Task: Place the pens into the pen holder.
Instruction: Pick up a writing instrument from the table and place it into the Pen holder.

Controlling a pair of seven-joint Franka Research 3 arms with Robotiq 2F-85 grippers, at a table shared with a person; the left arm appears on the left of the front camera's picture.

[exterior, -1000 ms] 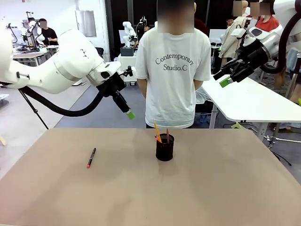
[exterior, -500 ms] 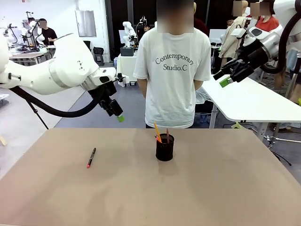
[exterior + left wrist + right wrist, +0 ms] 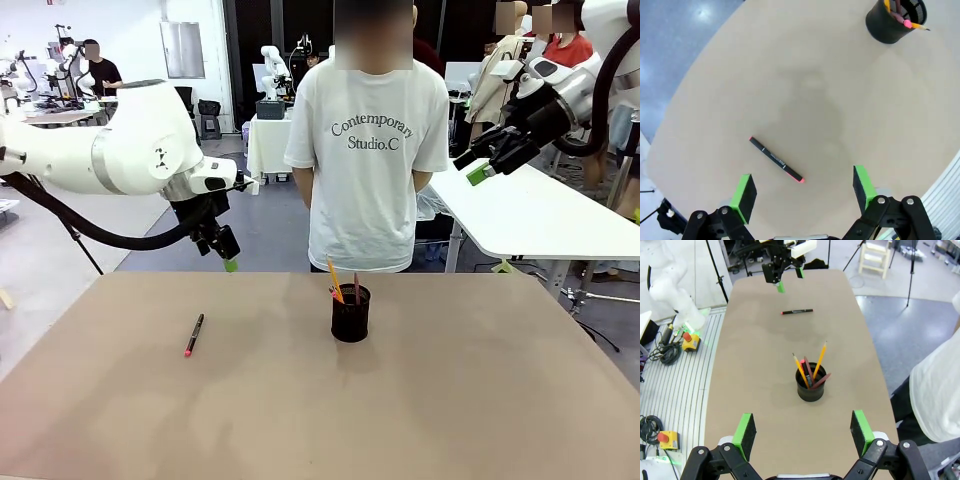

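My left pincer [image 3: 803, 190] hangs wide open above the table [image 3: 450, 400], holding nothing. The loose black pen [image 3: 776, 160] with the pink end lies flat almost straight beneath it, framed between my pads [image 3: 744, 192]. Its long axis runs slantwise to the line my pads close along, so I judge a wrist roll is needed before dropping. My right pincer [image 3: 478, 172], also wide and empty, is raised far off to the right, so the left is nearer. The pen holder [image 3: 350, 313], with other pens [image 3: 334, 280] standing in it, sits mid-table, well apart from the loose pen. How high I hang is hard to judge.
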